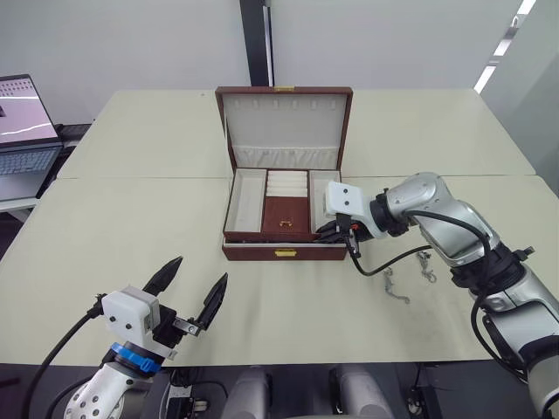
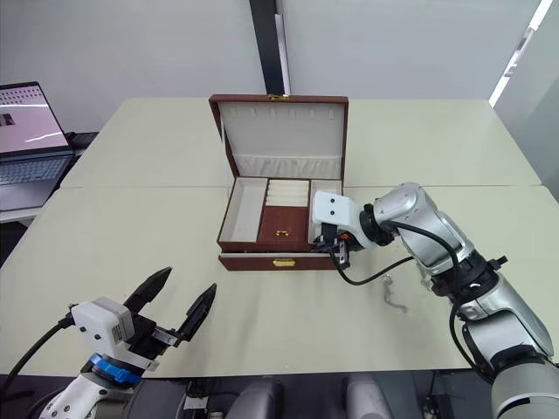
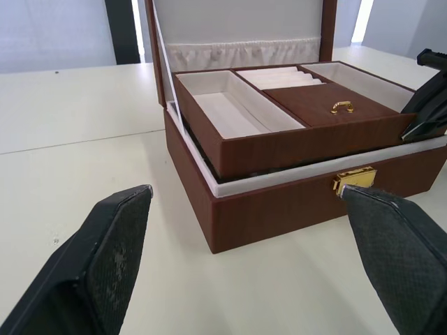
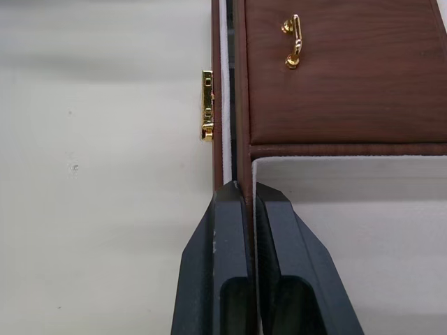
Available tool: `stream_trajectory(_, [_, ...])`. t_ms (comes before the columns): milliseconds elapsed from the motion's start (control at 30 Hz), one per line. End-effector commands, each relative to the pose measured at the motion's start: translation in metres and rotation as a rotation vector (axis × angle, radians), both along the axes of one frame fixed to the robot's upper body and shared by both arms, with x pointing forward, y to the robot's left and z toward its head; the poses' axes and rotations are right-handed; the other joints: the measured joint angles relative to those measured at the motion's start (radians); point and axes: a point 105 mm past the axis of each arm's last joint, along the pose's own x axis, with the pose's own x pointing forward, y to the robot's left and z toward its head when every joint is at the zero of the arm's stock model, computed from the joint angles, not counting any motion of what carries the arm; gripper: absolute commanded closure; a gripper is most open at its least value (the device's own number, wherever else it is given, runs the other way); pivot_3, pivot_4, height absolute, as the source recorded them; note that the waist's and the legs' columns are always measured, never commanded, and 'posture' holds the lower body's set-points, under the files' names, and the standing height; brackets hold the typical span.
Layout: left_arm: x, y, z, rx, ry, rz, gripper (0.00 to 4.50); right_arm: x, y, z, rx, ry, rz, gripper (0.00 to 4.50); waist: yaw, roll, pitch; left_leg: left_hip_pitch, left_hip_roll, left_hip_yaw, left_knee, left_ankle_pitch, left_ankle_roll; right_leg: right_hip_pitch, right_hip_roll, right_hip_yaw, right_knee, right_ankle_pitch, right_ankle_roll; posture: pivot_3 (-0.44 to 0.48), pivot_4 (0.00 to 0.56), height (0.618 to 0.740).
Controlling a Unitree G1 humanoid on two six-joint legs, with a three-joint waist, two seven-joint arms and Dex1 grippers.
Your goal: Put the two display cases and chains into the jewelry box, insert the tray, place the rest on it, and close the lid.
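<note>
My right gripper (image 4: 246, 192) is pinched narrow on the front wall of the tray (image 1: 281, 215), near the tray's right front corner, one finger outside the wall and one inside the cream compartment; the tray sits in the top of the jewelry box (image 1: 284, 251), its front edge raised a little above the box's cream rim, with a dark gap beneath it in my left wrist view; its brown central panel carries the small gold pull (image 4: 294, 42); the lid (image 1: 284, 127) stands upright behind, cream lining and gathered pocket facing me; the gold front clasp (image 3: 353, 179) hangs on the box's front face; my left gripper (image 1: 188, 291) hovers over the table (image 1: 113, 227) well to the front left of the box, its fingers spread wide and holding nothing; two chains (image 1: 395, 285) lie on the table to the right of the box, beside my right arm; a laptop (image 1: 24, 131) sits open at the far left
</note>
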Motion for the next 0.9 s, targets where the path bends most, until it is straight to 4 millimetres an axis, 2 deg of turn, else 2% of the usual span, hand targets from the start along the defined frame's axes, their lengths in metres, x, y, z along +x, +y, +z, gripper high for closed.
stream_trajectory(33, [-0.001, -0.003, 0.006, 0.010, -0.032, -0.011, 0.00, -0.002, 0.005, 0.016, 0.008, -0.066, 0.033, 4.49, 0.000, 0.000, 0.000, 0.000, 0.000, 0.000, 0.000, 0.000, 0.000, 0.000, 0.000, 0.000, 0.000, 0.000, 0.000, 0.000, 0.150, 0.740])
stream_trajectory(433, [0.003, -0.005, 0.007, 0.012, -0.035, -0.017, 0.00, 0.008, 0.004, 0.011, -0.013, -0.096, 0.012, 4.49, -0.001, 0.000, 0.000, 0.000, 0.000, 0.000, 0.000, 0.000, 0.000, 0.000, 0.000, 0.000, 0.000, 0.000, 0.000, 0.000, 0.150, 0.740])
stream_trajectory(733, [0.004, -0.007, 0.009, 0.013, -0.034, -0.021, 0.00, 0.001, 0.009, 0.039, 0.127, -0.042, 0.030, 2.17, -0.001, 0.000, 0.000, 0.000, 0.000, 0.000, 0.000, 0.000, 0.000, 0.000, 0.000, 0.000, 0.000, 0.000, 0.000, 0.000, 0.150, 0.740])
stream_trajectory(867, [0.005, -0.008, 0.010, 0.013, -0.035, -0.025, 0.00, 0.005, 0.016, 0.048, 0.244, -0.064, 0.012, 1.05, -0.001, 0.000, 0.000, 0.000, 0.000, 0.000, 0.000, 0.000, 0.000, 0.000, 0.000, 0.000, 0.000, 0.000, 0.000, 0.000, 0.150, 0.740])
stream_trajectory(900, [0.006, -0.008, 0.010, 0.012, -0.036, -0.026, 0.00, 0.006, 0.019, 0.052, 0.288, -0.066, 0.016, 1.05, -0.001, 0.000, 0.000, 0.000, 0.000, 0.000, 0.000, 0.000, 0.000, 0.000, 0.000, 0.000, 0.000, 0.000, 0.000, 0.000, 0.150, 0.740])
